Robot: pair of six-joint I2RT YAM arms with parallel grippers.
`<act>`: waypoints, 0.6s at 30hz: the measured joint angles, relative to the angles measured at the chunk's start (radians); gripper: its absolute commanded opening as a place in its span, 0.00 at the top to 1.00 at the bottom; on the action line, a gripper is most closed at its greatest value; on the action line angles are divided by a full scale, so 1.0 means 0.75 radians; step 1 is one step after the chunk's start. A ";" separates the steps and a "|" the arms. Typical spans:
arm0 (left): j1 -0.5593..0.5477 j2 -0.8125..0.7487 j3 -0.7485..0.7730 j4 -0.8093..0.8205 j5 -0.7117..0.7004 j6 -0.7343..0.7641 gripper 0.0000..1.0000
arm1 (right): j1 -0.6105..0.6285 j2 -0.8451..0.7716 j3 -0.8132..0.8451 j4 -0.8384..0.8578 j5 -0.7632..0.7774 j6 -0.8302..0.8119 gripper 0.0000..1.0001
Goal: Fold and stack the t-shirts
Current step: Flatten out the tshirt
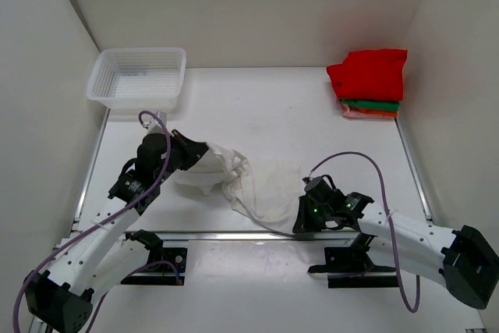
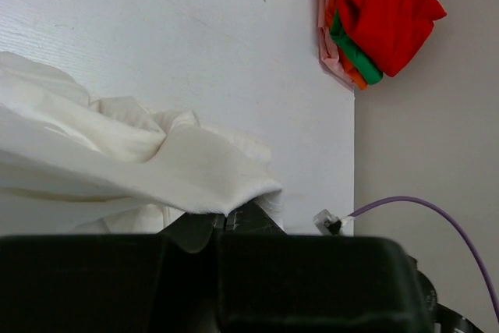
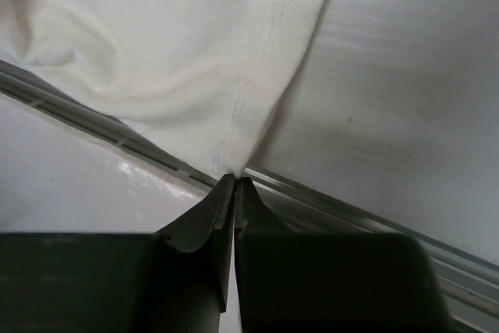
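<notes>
— How is the left arm (image 1: 101, 232) sitting?

— It is rising from 7 o'clock with a bent elbow. The left gripper (image 1: 191, 157) is pinching a bunched fold of the cream shirt (image 1: 261, 185), jaws closed.

— And the right arm (image 1: 405, 235)?

— It is lying low, stretching toward 9 o'clock. The right gripper (image 3: 235, 181) is clamping the shirt's hem corner (stitching showing above the tips) by the near rail (image 1: 234, 234).

— Where is the shirt?

— It is lying crumpled between both grippers, around 6 o'clock on the table (image 1: 265, 107). At 1 o'clock the red shirt (image 1: 370, 73) is topping the green shirt (image 1: 373, 104) and the pink shirt (image 1: 370, 113).
</notes>
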 measured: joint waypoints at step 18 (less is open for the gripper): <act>0.213 0.120 0.399 -0.158 0.174 0.178 1.00 | -0.551 -0.115 0.618 -0.355 -0.104 -0.392 1.00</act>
